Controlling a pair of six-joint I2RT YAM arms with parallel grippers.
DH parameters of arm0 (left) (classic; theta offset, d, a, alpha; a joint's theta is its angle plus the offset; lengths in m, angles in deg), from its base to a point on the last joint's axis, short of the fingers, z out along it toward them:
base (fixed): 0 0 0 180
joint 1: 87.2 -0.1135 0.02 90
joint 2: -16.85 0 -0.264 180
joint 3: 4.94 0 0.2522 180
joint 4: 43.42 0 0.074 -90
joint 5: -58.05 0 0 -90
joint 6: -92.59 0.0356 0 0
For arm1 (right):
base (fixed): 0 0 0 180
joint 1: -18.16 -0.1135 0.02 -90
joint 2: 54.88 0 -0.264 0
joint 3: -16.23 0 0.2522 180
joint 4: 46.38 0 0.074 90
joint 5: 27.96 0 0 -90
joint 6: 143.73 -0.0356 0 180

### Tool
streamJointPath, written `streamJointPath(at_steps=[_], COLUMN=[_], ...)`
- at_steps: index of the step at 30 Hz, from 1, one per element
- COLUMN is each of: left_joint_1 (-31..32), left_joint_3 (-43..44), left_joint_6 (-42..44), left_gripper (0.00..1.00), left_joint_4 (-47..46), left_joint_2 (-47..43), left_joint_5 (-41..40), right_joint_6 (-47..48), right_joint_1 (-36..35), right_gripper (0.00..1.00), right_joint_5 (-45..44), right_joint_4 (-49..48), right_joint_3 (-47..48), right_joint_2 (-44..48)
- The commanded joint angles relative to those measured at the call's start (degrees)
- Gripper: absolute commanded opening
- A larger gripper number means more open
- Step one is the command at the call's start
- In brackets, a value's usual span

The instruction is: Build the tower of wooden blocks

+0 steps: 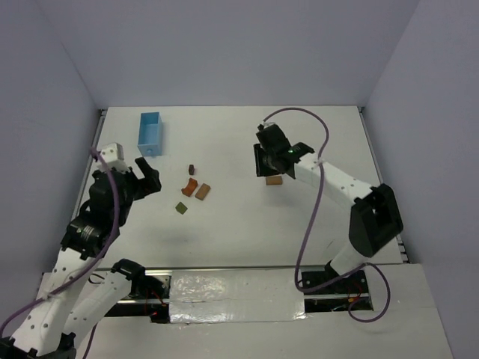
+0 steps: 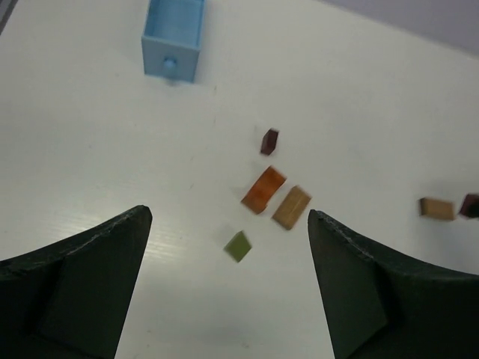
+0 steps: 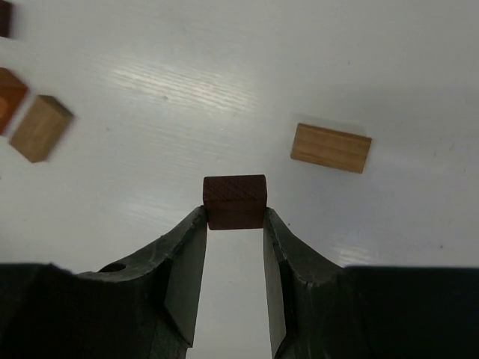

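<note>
Right gripper (image 3: 234,218) is narrow, pinching a dark brown block (image 3: 234,196) by its two flat side faces, right at the fingertips. The block sticks out past the tips. The grip looks square, no visible tilt.

Landmark is the light blue box (image 1: 150,132).
- The held block is well to the right of the box and a bit nearer the arm bases.
- A tan rectangle (image 3: 331,147) lies flat on the table (image 1: 224,232) just beside the held block, also well right of the box. Likely the base.
- On the near-right side of the box sits a loose cluster: dark brown cube (image 1: 192,168), orange-red arch (image 1: 191,186), tan block (image 1: 203,191) and, nearest the bases, the olive-green piece (image 1: 181,209). Arch and tan block sit just beside each other; can't tell if they touch.
- Nothing is stacked yet.

Left gripper (image 2: 228,224) is spread wide and holds nothing. It sits nearer the bases than the box, facing the cluster.

Handling, my read:
- The blocks are tiny, light, rigid wood and not fragile.
- The faces look smooth, so expect slip if the pinch is off-centre.
- Take each one across parallel flats, mid-height. Take the arch across its flat sides, not the curve.
- The stack will tip easily, so release gently.
</note>
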Motion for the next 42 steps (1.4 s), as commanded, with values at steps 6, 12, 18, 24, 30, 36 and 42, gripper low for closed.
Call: streamJointPath(at_steps=[6, 12, 18, 24, 30, 36, 42], left_joint_1=[-0.1, -0.1, -0.1, -0.1, -0.1, -0.1, -0.1], left_joint_3=[-4.4, -4.6, -4.8, -4.8, -4.7, -4.7, -4.8], left_joint_6=[8.5, 9.0, 9.3, 9.5, 9.6, 9.6, 9.8], left_gripper=[0.98, 0.97, 0.97, 0.96, 0.96, 0.96, 0.95], left_joint_4=[-0.9, -0.9, -1.1, -1.1, -0.9, -0.9, -0.9], left_joint_2=[3.0, 3.8, 4.2, 4.9, 5.5, 5.5, 6.1], left_joint_5=[6.5, 8.9, 10.4, 11.4, 11.9, 11.9, 12.7], right_joint_6=[-0.4, 0.6, 1.6, 1.9, 2.4, 2.3, 2.3], right_joint_1=[4.1, 5.6, 6.4, 6.9, 7.2, 7.5, 7.6], right_gripper=[0.00, 0.00, 0.00, 0.02, 0.05, 0.08, 0.17], right_joint_5=[-1.1, -0.6, -0.2, -0.5, -0.9, -0.5, -0.4], right_joint_4=[16.4, 15.4, 15.1, 15.4, 16.1, 16.4, 16.2], right_joint_3=[13.0, 15.1, 16.7, 18.1, 18.9, 19.1, 18.3], right_joint_2=[-14.6, -20.1, -23.0, -24.5, -24.6, -25.8, -25.9])
